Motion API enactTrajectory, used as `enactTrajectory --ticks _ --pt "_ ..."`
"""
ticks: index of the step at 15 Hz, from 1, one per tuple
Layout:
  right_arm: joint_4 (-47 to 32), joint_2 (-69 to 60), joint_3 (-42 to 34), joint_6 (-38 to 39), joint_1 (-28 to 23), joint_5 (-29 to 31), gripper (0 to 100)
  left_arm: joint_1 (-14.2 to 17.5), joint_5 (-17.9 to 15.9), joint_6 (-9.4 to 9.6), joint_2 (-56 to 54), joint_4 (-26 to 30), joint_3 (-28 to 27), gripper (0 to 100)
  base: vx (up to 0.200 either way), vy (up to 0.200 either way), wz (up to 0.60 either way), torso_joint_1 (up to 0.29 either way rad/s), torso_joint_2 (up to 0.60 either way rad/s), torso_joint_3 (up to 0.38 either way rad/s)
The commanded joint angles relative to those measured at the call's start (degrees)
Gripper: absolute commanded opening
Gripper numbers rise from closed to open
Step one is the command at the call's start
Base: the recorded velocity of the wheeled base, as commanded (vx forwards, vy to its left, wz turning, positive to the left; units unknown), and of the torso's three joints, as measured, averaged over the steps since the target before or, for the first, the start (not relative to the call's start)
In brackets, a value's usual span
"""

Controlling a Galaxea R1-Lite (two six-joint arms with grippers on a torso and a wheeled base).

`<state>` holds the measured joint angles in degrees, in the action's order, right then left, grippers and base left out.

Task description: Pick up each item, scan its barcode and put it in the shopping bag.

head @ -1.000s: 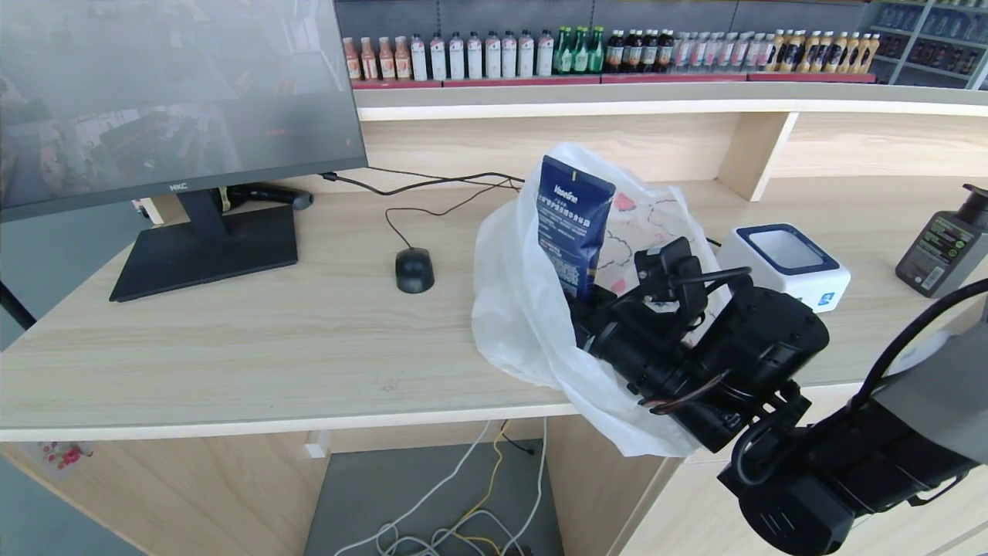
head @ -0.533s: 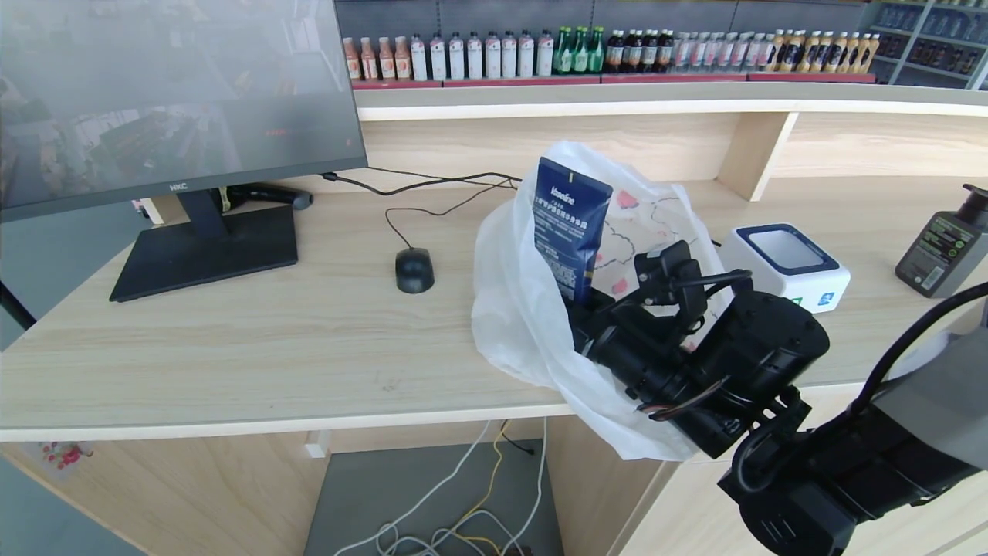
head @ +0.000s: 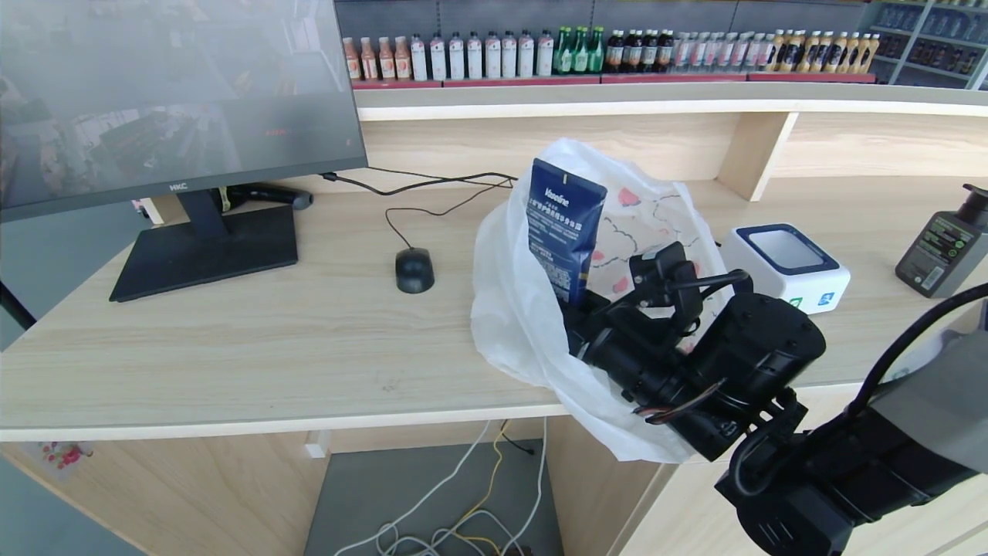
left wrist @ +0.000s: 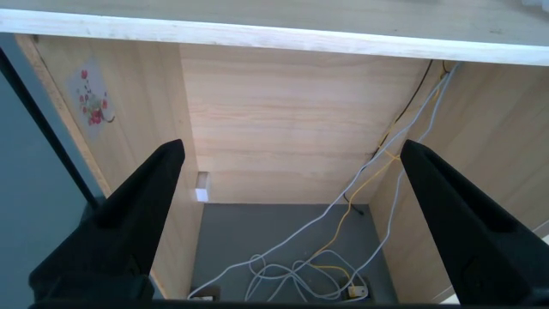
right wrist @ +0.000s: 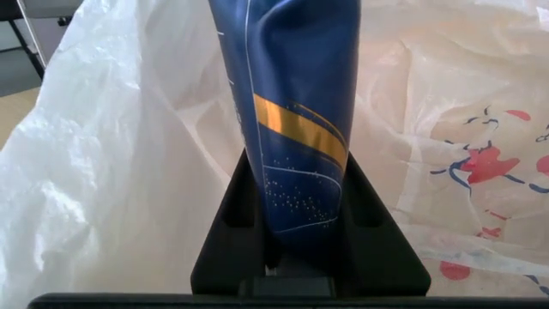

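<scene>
A dark blue pouch [head: 562,228] stands upright in the mouth of the white shopping bag [head: 517,309] on the counter. My right gripper [head: 575,316] is shut on the pouch's lower end, inside the bag's opening. In the right wrist view the blue pouch [right wrist: 292,112] with a gold stripe rises between the black fingers [right wrist: 232,206], and the bag's white plastic [right wrist: 111,172] surrounds it. My left gripper [left wrist: 292,215] is in front of the counter's edge with its fingers [left wrist: 137,215] wide apart and nothing between them. The white barcode scanner [head: 783,264] sits to the right of the bag.
A monitor [head: 170,100] on a black stand and a black mouse [head: 414,269] occupy the counter's left half. A grey pump bottle [head: 943,249] stands at the far right. Cables [left wrist: 343,249] lie on the floor under the counter. Bottles line the back shelf [head: 602,52].
My right gripper has shifted the blue pouch a little to the left within the bag's mouth. The bag's rim has moved with it.
</scene>
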<state>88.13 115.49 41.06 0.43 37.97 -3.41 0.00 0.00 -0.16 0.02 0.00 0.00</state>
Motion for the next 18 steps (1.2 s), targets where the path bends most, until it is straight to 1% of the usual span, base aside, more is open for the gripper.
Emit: enactTrajectory --ticks 1,2,3,10,12,18 --pt "0.12 0.17 0.34 0.01 -0.09 0.07 0 0.0 0.0 -0.02 -0.02 0.0 0.0 100 0.0 0.0 0.0 0.0 0.0 0.0" --pt "0.12 0.17 0.69 0.1 -0.18 0.16 0 0.0 0.0 -0.02 -0.02 0.0 0.0 100 0.0 0.0 0.0 0.0 0.0 0.0" --pt "0.12 0.17 0.69 0.19 -0.18 0.16 100 0.0 0.0 -0.02 -0.02 0.0 0.0 100 0.0 0.0 0.0 0.0 0.0 0.0" --pt "0.12 -3.17 -1.24 0.36 -0.44 0.16 100 0.0 0.0 -0.02 -0.02 0.0 0.0 100 0.0 0.0 0.0 0.0 0.0 0.0" --pt "0.56 -6.16 -3.26 0.45 -1.94 0.07 100 0.0 0.0 -0.02 -0.02 0.0 0.0 100 0.0 0.0 0.0 0.0 0.0 0.0" --pt "0.64 -13.36 -8.8 0.36 -2.2 0.07 100 0.0 0.0 -0.02 -0.02 0.0 0.0 100 0.0 0.0 0.0 0.0 0.0 0.0"
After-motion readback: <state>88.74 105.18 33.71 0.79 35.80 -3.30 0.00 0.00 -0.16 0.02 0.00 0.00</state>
